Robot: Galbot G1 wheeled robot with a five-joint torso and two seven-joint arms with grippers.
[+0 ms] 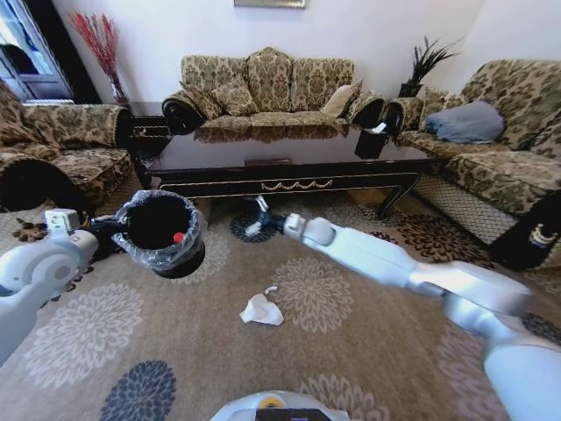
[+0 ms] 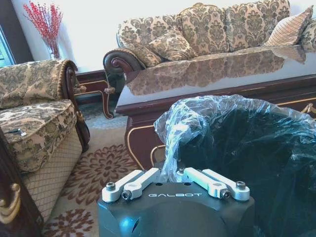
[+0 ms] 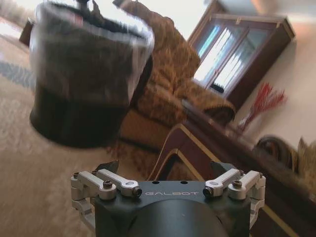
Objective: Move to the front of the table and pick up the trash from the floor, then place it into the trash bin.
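**Bin held up, tissue on the carpet**

Head view: we stand before the dark coffee table (image 1: 289, 171), our worktop in name only, since the trash lies on the floor (image 1: 175, 351). Our left hand (image 1: 112, 224) sits at the rim of the black trash bin (image 1: 162, 232), which has a red cap (image 1: 179, 237) showing inside. Our right hand (image 1: 256, 219) reaches toward the table's front edge, empty as far as we can judge. A crumpled white tissue (image 1: 261, 310) lies on the carpet between us and the table, near the bin, with a tiny scrap (image 1: 271, 288) just beyond it.

Left wrist view: our left hand (image 2: 175, 178) is closed narrow on the bin's plastic liner (image 2: 197, 123), a grip the head view leaves vague.

Right wrist view: our right hand (image 3: 168, 185) stands wide, holding nothing, with the bin (image 3: 81, 74) beyond it.

We judge one piece binned and the tissue next; that calls for lowering the right hand onto it.
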